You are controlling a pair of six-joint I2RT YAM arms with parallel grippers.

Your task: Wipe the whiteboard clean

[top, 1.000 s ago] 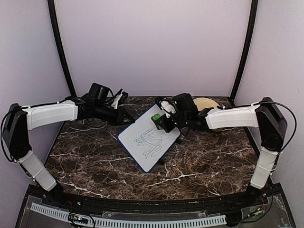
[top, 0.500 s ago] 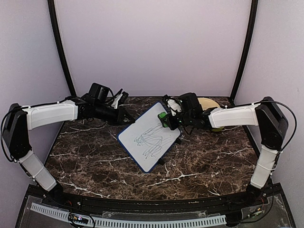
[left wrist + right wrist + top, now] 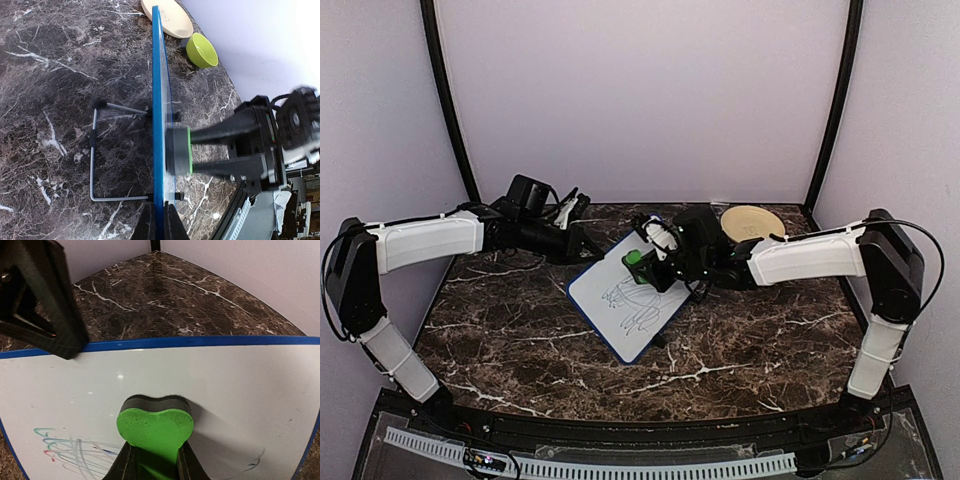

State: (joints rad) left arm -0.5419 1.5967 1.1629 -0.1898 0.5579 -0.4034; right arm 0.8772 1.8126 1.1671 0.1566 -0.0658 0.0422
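Note:
The whiteboard [image 3: 632, 298], white with a dark-blue rim, stands tilted on a wire stand mid-table, with dark scribbles across its middle. My left gripper [image 3: 585, 247] is shut on its upper left edge; the left wrist view shows the board edge-on [image 3: 159, 100] between the jaws [image 3: 160, 222]. My right gripper [image 3: 648, 266] is shut on the green eraser [image 3: 636, 260], whose dark felt side presses against the upper part of the board. In the right wrist view the eraser [image 3: 155, 427] lies on the white surface [image 3: 240, 390], just above the coloured scribbles [image 3: 70, 452].
A tan plate [image 3: 752, 220] sits at the back right of the marble table [image 3: 520, 330]. The left wrist view also shows the plate [image 3: 167, 17], a lime-green bowl [image 3: 202, 50] and the board's wire stand [image 3: 95, 160].
My right gripper has slid the eraser leftward along the upper part of the board, after a short move to the right. The left arm and board have stayed still.

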